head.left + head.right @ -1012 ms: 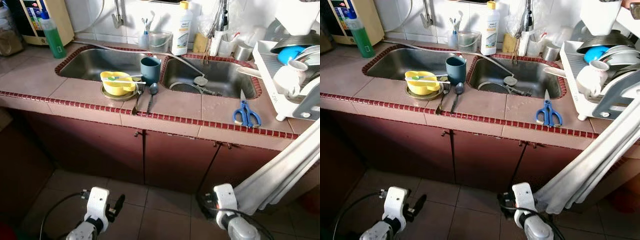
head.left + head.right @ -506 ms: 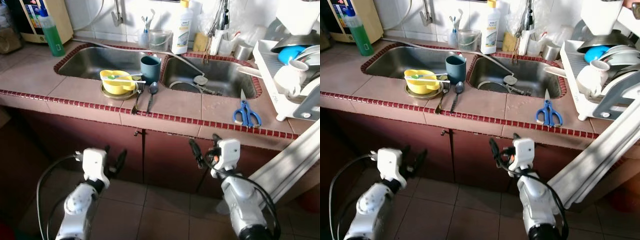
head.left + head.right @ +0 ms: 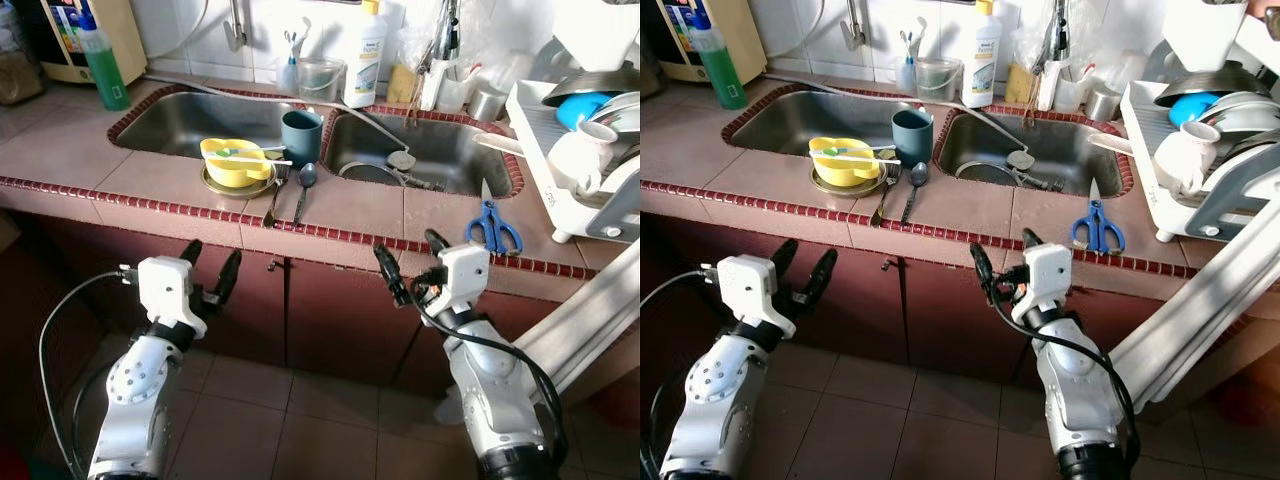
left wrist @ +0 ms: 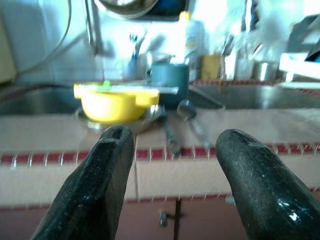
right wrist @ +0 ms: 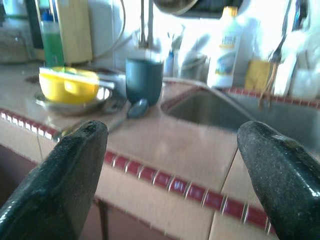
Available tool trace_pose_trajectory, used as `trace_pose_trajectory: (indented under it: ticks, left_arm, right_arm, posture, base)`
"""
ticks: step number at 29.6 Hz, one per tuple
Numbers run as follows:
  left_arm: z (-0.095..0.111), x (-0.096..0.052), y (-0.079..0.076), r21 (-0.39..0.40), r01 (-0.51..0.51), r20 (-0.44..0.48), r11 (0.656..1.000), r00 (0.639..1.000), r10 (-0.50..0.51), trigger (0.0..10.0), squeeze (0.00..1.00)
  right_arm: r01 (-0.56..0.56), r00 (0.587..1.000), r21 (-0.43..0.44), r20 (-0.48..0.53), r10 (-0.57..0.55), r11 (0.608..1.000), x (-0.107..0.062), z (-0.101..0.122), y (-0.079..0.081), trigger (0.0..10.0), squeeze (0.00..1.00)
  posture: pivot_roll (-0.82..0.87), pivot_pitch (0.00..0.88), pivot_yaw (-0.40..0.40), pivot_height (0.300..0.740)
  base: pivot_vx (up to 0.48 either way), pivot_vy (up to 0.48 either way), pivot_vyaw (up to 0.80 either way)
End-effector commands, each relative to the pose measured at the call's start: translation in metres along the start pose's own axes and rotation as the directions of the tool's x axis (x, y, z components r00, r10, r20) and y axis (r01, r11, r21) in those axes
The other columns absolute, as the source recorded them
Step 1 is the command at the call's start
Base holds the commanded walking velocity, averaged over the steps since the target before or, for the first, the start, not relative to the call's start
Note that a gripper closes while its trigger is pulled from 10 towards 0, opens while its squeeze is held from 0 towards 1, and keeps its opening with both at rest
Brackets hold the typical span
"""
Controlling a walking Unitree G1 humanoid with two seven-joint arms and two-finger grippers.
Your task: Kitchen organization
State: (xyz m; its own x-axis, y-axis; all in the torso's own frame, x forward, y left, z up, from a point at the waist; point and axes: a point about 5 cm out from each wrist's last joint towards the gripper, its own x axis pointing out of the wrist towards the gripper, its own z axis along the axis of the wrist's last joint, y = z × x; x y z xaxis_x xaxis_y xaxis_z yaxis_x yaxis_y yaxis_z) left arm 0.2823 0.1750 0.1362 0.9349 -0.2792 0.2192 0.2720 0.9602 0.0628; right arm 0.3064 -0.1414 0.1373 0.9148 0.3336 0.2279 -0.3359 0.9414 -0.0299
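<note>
A yellow bowl [image 3: 236, 163] with a utensil across it sits on a metal plate in front of the left sink, beside a teal cup [image 3: 301, 138]. A fork [image 3: 276, 196] and a spoon [image 3: 303, 188] lie in front of them. Blue scissors [image 3: 493, 229] lie near the counter's front edge at the right. My left gripper [image 3: 210, 265] is open and empty, a little above counter height, short of the edge in front of the bowl [image 4: 116, 101]. My right gripper [image 3: 412, 260] is open and empty at the counter edge, left of the scissors, facing the cup [image 5: 144, 80].
The tiled counter [image 3: 350, 210] has a red-trimmed front edge over cabinet doors [image 3: 220, 300]. A white dish rack [image 3: 580, 150] with dishes stands at the right. A green bottle [image 3: 103, 68] and a white detergent bottle [image 3: 364, 55] stand at the back. A grey-white hanging cloth [image 3: 590, 310] crosses the lower right.
Both arms have risen from below the counter top to a little above its height. Both grippers now point towards the counter, fingers apart.
</note>
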Motion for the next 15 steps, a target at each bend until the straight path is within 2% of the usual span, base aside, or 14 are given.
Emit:
trace_pose_trajectory:
  ticks: [1,15]
  left_arm:
    - [0.002,0.000,-0.002,0.001,0.014,-0.006,1.000,1.000,-0.014,10.0,0.00]
    - [0.013,0.005,-0.005,0.022,0.051,-0.017,0.998,0.999,-0.050,10.0,0.00]
  right_arm:
    - [0.002,1.000,-0.001,0.004,-0.002,1.000,-0.001,0.004,-0.001,10.0,0.00]
    - [0.001,1.000,-0.004,-0.004,-0.001,1.000,-0.006,0.012,0.004,10.0,0.00]
  posture:
    - [-0.03,0.000,-0.028,0.703]
    - [-0.04,0.016,-0.016,0.703]
  base:
    - [0.000,0.000,0.00]
    - [0.000,0.000,0.00]
